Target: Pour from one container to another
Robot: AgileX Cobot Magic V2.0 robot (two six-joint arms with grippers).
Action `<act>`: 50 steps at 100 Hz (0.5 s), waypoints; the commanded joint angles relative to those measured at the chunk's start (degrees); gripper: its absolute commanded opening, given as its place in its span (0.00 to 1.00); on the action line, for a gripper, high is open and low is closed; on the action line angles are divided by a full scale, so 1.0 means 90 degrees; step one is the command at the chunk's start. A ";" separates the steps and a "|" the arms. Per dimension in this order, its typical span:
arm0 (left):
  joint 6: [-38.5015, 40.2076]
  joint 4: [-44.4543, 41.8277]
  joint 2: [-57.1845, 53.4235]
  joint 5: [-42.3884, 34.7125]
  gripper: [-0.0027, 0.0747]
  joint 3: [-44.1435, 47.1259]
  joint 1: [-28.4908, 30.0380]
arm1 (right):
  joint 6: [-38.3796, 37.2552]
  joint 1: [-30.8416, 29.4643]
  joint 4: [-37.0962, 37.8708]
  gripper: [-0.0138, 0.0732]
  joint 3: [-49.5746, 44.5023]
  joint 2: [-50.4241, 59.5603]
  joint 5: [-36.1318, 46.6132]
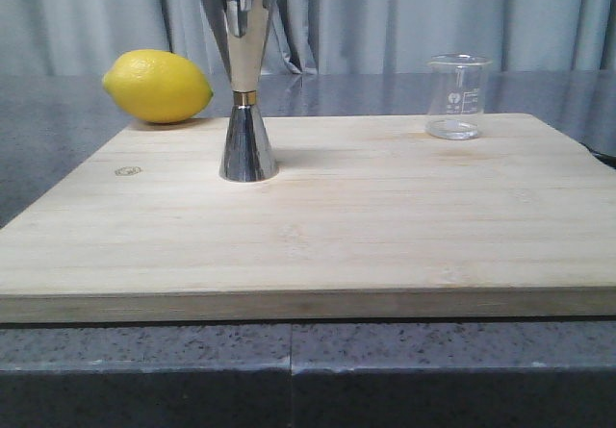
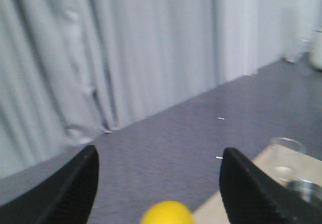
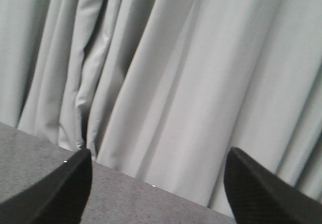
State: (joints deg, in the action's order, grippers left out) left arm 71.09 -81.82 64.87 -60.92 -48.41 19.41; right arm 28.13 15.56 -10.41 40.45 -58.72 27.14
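A small clear glass beaker point(image 1: 456, 97) with faint white marks stands upright at the back right of the wooden board point(image 1: 318, 226). The tall steel jigger point(image 1: 244, 86) with a gold waist band stands upright left of the board's middle. Neither arm shows in the front view. My left gripper point(image 2: 158, 156) is open and empty, held above the counter; past its fingers the beaker point(image 2: 285, 159) and the jigger's rim point(image 2: 305, 190) show at the frame's edge. My right gripper point(image 3: 157, 156) is open and empty, facing the curtain.
A yellow lemon point(image 1: 157, 86) lies on the dark speckled counter point(image 1: 48, 130) just behind the board's back left corner, and the lemon point(image 2: 167, 213) also shows blurred in the left wrist view. Grey curtains point(image 1: 404, 14) hang behind the counter.
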 commanded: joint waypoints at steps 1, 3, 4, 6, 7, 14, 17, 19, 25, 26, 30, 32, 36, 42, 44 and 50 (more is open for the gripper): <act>0.0314 0.0673 -0.0614 0.0981 0.57 -0.0209 0.0377 | 0.0986 -0.0164 -0.1042 0.70 0.0323 0.0173 0.0397; 0.0326 0.0673 -0.0731 0.1274 0.57 -0.0209 0.0413 | 0.1122 -0.0212 -0.1229 0.70 0.0336 0.0188 0.0397; 0.0341 0.0655 -0.0768 0.1455 0.56 -0.0209 0.0408 | 0.1261 -0.0247 -0.1412 0.70 0.0347 0.0205 0.0397; 0.0356 0.0607 -0.0873 0.1637 0.56 -0.0209 0.0408 | 0.1470 -0.0303 -0.1667 0.70 0.0345 0.0222 0.0397; 0.0354 0.0590 -0.0936 0.1806 0.56 -0.0209 0.0408 | 0.1540 -0.0321 -0.1748 0.70 0.0345 0.0239 0.0417; 0.0372 0.0494 -0.1198 0.2492 0.56 -0.0194 0.0274 | 0.2147 -0.0522 -0.2491 0.70 0.0345 0.0353 0.0443; 0.0409 0.0483 -0.1291 0.2764 0.56 -0.0180 0.0156 | 0.2401 -0.0603 -0.2786 0.70 0.0345 0.0407 0.0443; 0.0527 0.0483 -0.1357 0.3020 0.56 -0.0156 0.0101 | 0.2597 -0.0658 -0.3013 0.70 0.0345 0.0455 0.0443; 0.0769 0.0431 -0.1528 0.3810 0.55 -0.0086 -0.0183 | 0.3171 -0.0784 -0.3702 0.70 0.0345 0.0590 0.0443; 0.0769 0.0429 -0.1567 0.3892 0.55 -0.0058 -0.0216 | 0.3231 -0.0788 -0.3776 0.70 0.0345 0.0624 0.0443; 0.0769 0.0429 -0.1659 0.4406 0.53 0.0051 -0.0400 | 0.3612 -0.0820 -0.4214 0.70 0.0345 0.0737 0.0443; 0.0769 0.0429 -0.1707 0.4602 0.52 0.0097 -0.0490 | 0.3793 -0.0820 -0.4403 0.70 0.0345 0.0776 0.0443; 0.0731 0.0396 -0.1822 0.4838 0.51 0.0247 -0.0650 | 0.4057 -0.0820 -0.4687 0.70 0.0345 0.0896 0.0406; 0.0720 0.0395 -0.2001 0.5178 0.50 0.0505 -0.0860 | 0.4282 -0.0820 -0.4850 0.70 0.0333 0.1053 0.0260; 0.0705 0.0395 -0.2039 0.5223 0.50 0.0595 -0.0932 | 0.4303 -0.0820 -0.4864 0.70 0.0333 0.1112 0.0192; 0.0705 0.0395 -0.2213 0.5373 0.50 0.0837 -0.1130 | 0.4374 -0.0820 -0.4878 0.70 0.0333 0.1267 0.0004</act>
State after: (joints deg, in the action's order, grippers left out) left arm 76.77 -81.44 47.30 -15.75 -41.89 11.81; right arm 64.67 8.50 -53.84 41.35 -49.84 26.93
